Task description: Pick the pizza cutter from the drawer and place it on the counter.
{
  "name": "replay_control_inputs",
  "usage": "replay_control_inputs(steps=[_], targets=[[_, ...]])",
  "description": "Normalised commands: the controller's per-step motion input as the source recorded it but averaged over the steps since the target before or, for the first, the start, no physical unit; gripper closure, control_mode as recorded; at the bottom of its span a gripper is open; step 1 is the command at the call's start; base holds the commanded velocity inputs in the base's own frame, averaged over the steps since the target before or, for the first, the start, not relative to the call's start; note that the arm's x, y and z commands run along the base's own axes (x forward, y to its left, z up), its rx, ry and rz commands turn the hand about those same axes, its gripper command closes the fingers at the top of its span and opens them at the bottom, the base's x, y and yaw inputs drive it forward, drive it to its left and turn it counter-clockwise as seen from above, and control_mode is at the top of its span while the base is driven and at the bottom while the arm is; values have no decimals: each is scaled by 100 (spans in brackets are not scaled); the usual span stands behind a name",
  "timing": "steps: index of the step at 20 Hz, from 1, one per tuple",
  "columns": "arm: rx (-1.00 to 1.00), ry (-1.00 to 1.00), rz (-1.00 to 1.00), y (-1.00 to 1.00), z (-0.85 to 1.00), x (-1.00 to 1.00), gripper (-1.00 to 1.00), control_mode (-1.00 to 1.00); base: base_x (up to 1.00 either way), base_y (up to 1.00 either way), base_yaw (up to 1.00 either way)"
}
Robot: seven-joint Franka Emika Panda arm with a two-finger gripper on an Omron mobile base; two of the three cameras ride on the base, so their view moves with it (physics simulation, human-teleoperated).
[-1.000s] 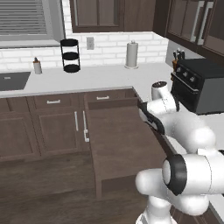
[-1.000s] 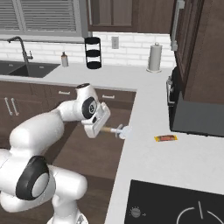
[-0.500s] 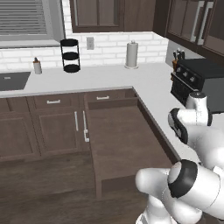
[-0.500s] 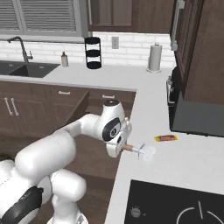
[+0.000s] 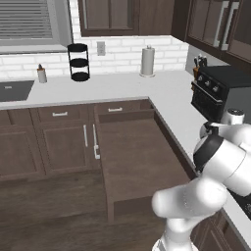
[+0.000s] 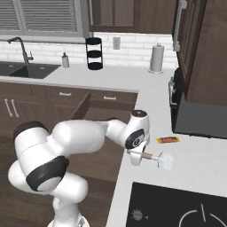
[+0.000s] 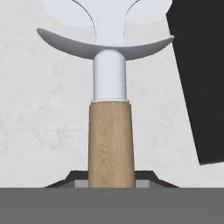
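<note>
My arm reaches from the lower left of the right base view toward its middle, wrist bent so my gripper (image 6: pixel 138 155) points down over the counter (image 6: pixel 195 159). My fingers are clamped on the wooden handle of the cutter (image 6: pixel 158 158), its wheel hanging low over the pale top, below the orange bar (image 6: pixel 168 140). Half a second ago the cutter sat nearer the counter's edge. The drawer (image 5: pixel 135 162) stands open.
</note>
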Motion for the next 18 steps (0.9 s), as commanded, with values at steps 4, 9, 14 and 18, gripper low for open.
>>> replay_control_inputs(steps=[4,9,14,18], targets=[[0,0,4,-16,-67,44,100,-100,0,0,0],[2,0,4,-25,-67,35,100,-100,0,0,0],[5,0,4,-32,-61,20,100,-100,0,0,0],[2,0,4,-8,-60,16,-100,-100,0,0,0]])
